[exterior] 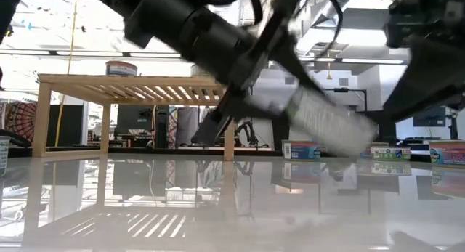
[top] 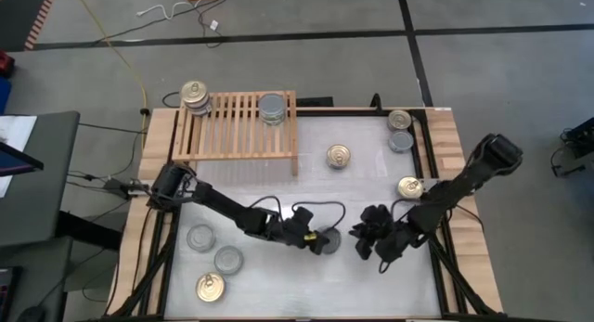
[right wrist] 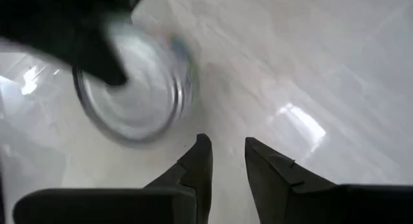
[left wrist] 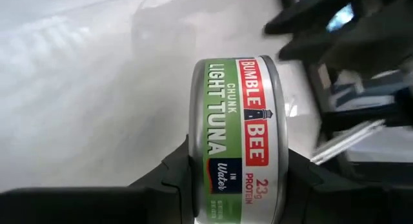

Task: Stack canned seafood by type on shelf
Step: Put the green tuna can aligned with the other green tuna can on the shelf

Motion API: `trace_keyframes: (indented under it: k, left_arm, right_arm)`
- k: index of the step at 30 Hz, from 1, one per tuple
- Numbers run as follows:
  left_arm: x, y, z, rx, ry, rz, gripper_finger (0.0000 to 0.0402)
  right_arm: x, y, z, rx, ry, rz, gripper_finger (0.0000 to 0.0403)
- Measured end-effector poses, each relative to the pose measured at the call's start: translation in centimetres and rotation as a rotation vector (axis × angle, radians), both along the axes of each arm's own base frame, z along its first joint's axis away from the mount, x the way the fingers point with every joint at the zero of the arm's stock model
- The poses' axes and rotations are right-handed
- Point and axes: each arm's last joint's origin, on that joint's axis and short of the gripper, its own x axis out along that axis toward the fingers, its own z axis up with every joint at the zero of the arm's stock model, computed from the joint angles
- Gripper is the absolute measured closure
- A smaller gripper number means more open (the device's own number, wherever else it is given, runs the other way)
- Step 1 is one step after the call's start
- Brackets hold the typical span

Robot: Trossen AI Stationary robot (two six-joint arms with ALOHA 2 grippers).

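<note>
Left wrist view: left fingers (left wrist: 235, 179) clamp tuna can (left wrist: 239, 140) tilted on edge; right fingers (right wrist: 226, 161) empty, narrowly parted.

Own fingers (right wrist: 201, 166): two dark tips, slightly apart, nothing between them.
Right gripper (right wrist: 227, 161): over bare tabletop, clear of the tin.
Tin (right wrist: 139, 88): round, silver-grey face, blurred, near the fingers but not touching them.
Dark shape (right wrist: 84, 40): partly covering the tin; too blurred to identify.
Tabletop (right wrist: 290, 69): white, glossy, with bright reflections.
</note>
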Motion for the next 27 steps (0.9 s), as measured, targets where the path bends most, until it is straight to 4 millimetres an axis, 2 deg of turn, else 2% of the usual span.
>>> trace_keyframes:
  k: [4, 8, 14, 17, 20, 23, 27]
  left_arm:
    - [-0.4, 1.9, 3.4, 0.030, -0.052, 0.012, 0.0271]
    - [-1.8, 4.2, 7.6, 0.067, -0.084, 0.047, 0.0271]
    - [-4.7, 9.7, 14.1, 0.097, -0.185, 0.190, 0.0271]
    - [-6.6, 12.8, 16.6, 0.113, -0.217, 0.274, 0.0271]
    - [-8.2, 15.5, 17.2, 0.120, -0.152, 0.362, 0.0271]
    - [-9.3, 17.9, 16.1, 0.094, -0.009, 0.440, 0.0271]
    - [-10.0, 19.8, 15.1, 0.061, 0.082, 0.482, 0.0271]
  right_arm:
    - [-1.0, 0.4, 0.2, -0.015, 0.009, 0.011, 0.0284]
    - [-1.3, 0.8, -0.7, -0.084, 0.003, 0.002, 0.0284]
    - [-0.5, 0.4, -2.3, -0.110, 0.053, -0.041, 0.0284]
    - [-0.2, 0.2, -2.6, -0.106, 0.078, -0.040, 0.0284]
    - [-0.1, 0.0, -2.7, -0.110, 0.083, -0.047, 0.0284]
    - [0.0, 0.0, -2.7, -0.113, 0.084, -0.045, 0.0284]
    - [0.0, 0.0, -2.7, -0.127, 0.088, -0.029, 0.0284]
